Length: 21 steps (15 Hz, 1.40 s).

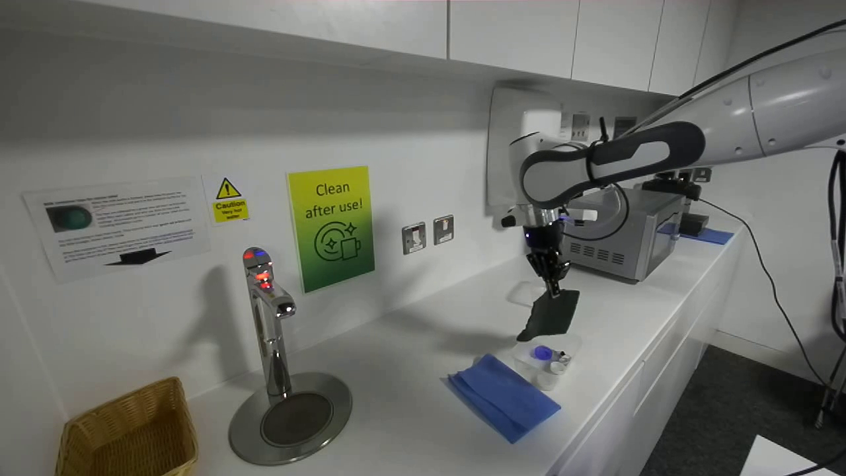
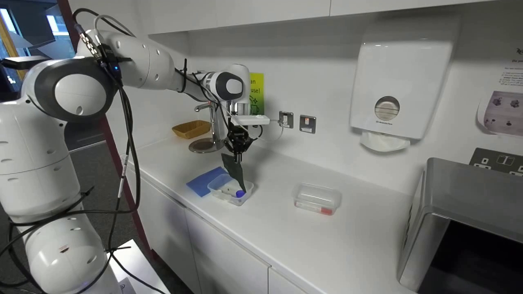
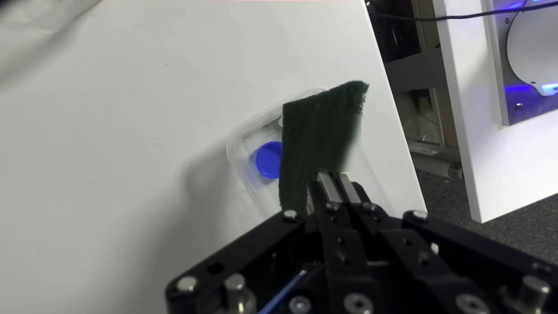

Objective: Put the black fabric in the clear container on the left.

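Black fabric (image 1: 556,314) hangs pinched in closed gripper (image 3: 334,175), clear container (image 2: 222,197) below gripper, poster "Clean after use!" (image 1: 330,228) left of gripper in an exterior view.

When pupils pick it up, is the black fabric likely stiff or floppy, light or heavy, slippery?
Probably fairly stiff: the black fabric bends only slightly where it juts from the gripper. Likely light, since it looks thin. Its fuzzy-looking surface in the wrist view suggests it may not slip easily.
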Tool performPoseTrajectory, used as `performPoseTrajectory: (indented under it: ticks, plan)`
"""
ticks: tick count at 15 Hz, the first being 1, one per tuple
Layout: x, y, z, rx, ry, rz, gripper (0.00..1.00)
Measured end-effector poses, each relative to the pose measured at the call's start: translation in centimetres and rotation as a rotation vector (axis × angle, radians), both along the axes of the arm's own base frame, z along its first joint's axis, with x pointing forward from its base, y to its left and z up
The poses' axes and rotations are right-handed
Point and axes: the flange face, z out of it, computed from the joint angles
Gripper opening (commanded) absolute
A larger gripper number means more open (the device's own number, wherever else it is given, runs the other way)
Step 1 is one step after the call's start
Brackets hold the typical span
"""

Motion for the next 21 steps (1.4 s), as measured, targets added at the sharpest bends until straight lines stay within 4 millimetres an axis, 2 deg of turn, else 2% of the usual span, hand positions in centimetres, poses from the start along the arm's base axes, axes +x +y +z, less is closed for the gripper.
performPoseTrajectory:
  ticks: [7, 21]
  plan:
    - [0.2, 1.2, 0.4, 0.002, -0.010, 0.022, 0.01]
    - [0.0, 1.7, 0.2, 0.003, -0.004, 0.033, 0.01]
